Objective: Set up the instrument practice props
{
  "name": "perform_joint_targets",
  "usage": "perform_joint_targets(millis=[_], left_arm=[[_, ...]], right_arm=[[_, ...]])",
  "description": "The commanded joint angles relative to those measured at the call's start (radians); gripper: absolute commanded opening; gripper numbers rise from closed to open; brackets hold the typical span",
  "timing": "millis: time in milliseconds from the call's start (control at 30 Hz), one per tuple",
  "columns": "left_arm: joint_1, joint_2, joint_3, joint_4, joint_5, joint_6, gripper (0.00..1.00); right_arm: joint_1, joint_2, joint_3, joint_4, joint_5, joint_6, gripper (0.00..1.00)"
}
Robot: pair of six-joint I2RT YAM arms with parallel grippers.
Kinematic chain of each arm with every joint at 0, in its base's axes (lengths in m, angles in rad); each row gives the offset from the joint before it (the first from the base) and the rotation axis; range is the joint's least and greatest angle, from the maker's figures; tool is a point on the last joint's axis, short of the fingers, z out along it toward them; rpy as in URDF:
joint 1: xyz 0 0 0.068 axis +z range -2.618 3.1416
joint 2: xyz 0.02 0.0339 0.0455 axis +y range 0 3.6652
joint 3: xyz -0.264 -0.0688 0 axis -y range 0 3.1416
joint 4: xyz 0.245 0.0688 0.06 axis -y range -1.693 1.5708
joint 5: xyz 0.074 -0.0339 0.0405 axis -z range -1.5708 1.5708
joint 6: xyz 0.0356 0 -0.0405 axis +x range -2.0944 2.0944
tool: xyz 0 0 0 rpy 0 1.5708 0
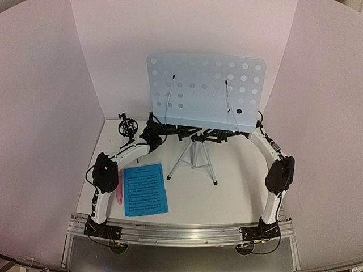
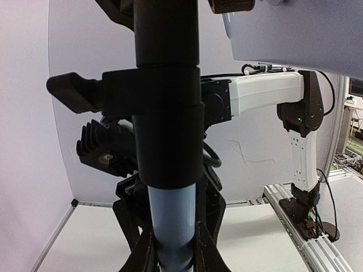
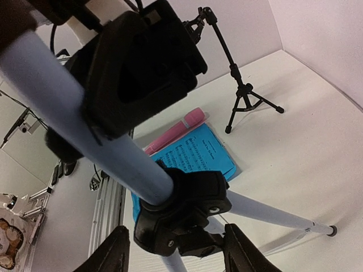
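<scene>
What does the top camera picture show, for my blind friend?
A pale-blue music stand stands centred, the left gripper and right gripper at its pole. Blue sheet music, a pink microphone and a black mic mount sit on the left.

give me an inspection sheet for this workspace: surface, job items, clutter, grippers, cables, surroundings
surface: white tabletop, flat, no spills seen
job's things: pale-blue perforated music stand on silver tripod legs upright mid-table; blue printed sheet-music page flat at near left; pink stick microphone lying along its left edge; small black tripod mic mount standing far left, no microphone in it
clutter: nothing seen
grippers: left gripper closed on the stand's pale-blue pole; right gripper open, fingers either side of the tripod's black hub
cables: black cable hangs along the right arm, clear of the stand
surroundings: white backdrop walls on three sides; aluminium rail under the arm bases
</scene>
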Motion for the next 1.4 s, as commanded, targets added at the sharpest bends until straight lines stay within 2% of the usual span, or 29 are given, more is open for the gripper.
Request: perform_joint_targets(millis=[0, 167, 267, 367, 500, 633, 733, 800, 1000, 1100, 1367], left_arm=[[0.000, 0.002, 0.009, -0.153, 0.029, 0.093, 0.00], [0.000, 0.002, 0.008, -0.151, 0.031, 0.091, 0.00], [0.000, 0.004, 0.008, -0.149, 0.029, 0.092, 0.00], [0.001, 0.003, 0.004, -0.140, 0.029, 0.090, 0.00], [0.001, 0.004, 0.003, -0.132, 0.027, 0.085, 0.00], [0.001, 0.004, 0.002, -0.126, 0.029, 0.081, 0.00], [0.000, 0.003, 0.002, -0.126, 0.027, 0.084, 0.00], [0.001, 0.003, 0.003, -0.126, 0.024, 0.088, 0.00], [0.001, 0.006, 0.001, -0.119, 0.013, 0.100, 0.00], [0.001, 0.006, -0.005, -0.104, 0.004, 0.103, 0.00], [0.001, 0.009, -0.015, -0.084, -0.008, 0.117, 0.00]], right_arm=[[0.014, 0.043, 0.034, -0.002, -0.055, -0.011, 0.49], [0.014, 0.055, 0.043, 0.003, -0.090, 0.010, 0.30], [0.014, 0.061, 0.039, 0.004, -0.109, 0.040, 0.25], [0.021, 0.051, 0.015, 0.003, -0.085, 0.050, 0.22], [0.026, 0.028, -0.022, 0.006, -0.042, 0.026, 0.24], [0.037, 0.042, -0.007, 0.004, -0.018, 0.054, 0.17], [0.047, 0.037, -0.011, 0.004, -0.007, 0.071, 0.06], [0.053, 0.033, -0.015, 0.004, -0.007, 0.106, 0.03], [0.070, -0.009, -0.084, 0.003, -0.016, 0.204, 0.00], [0.081, -0.023, -0.105, 0.003, 0.003, 0.307, 0.00], [0.133, -0.043, -0.104, 0.001, 0.038, 0.713, 0.00]])
